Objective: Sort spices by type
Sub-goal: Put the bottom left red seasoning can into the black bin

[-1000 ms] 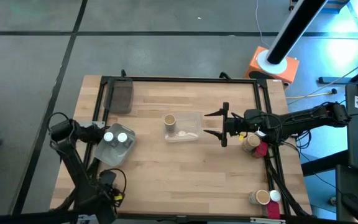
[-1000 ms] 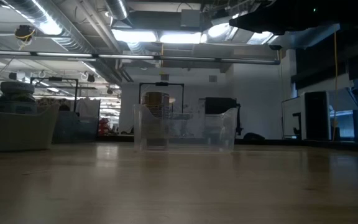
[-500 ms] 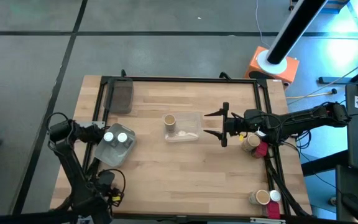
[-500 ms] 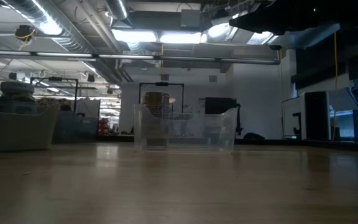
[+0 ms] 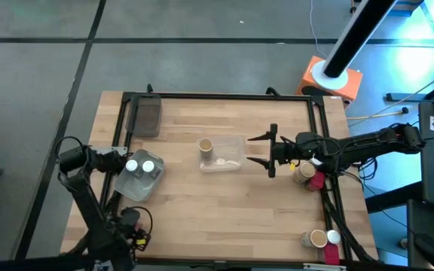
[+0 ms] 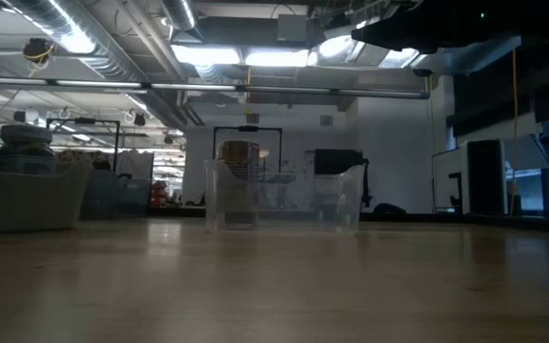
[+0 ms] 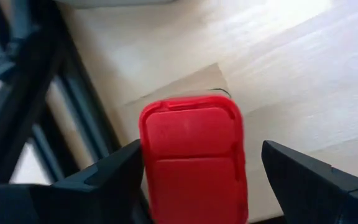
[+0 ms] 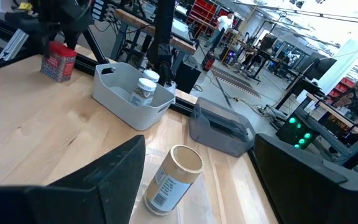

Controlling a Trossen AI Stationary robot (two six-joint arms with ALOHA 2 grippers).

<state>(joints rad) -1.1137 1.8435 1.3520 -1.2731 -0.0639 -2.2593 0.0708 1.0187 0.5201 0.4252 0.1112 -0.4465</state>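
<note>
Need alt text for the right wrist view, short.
A tan cylindrical spice jar with a cork-coloured top stands tilted between the open right gripper fingers. Beyond it on the wooden table: a grey tray holding two white-capped jars, and a red jar.

Red jar [image 7: 192, 158] blurred, cut off by frame edge; label unreadable.

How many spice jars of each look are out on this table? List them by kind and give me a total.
Tan cork-topped jars: 3
Red blocky jars: 3
White-capped jars: 3
Total: 9
</note>
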